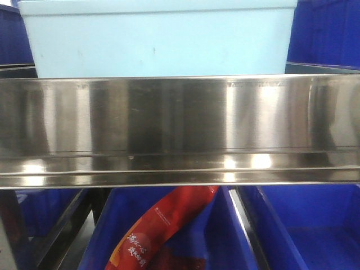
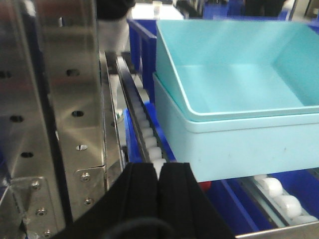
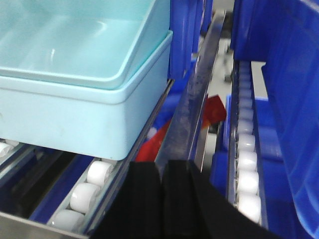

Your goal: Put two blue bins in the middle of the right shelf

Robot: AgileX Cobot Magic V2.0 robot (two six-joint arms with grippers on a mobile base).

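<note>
The two pale sky-blue plastic bins (image 2: 234,114) sit nested on white rollers (image 3: 92,184), so they move together. Left gripper (image 2: 159,181) and right gripper (image 3: 162,174) fingers are together, empty.

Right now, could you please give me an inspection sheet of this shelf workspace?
Surface: steel shelf rail across the front; white rollers carry the load.
Job's things: two blue bins, the upper bin nested inside the lower bin, resting on the rollers.
Clutter: red packet in a dark blue crate on the level below.
Grippers: left gripper shut, empty, short of the bins; right gripper shut, empty.
Cables: nothing seen.
Surroundings: perforated steel upright at left; more dark blue crates at right.
</note>
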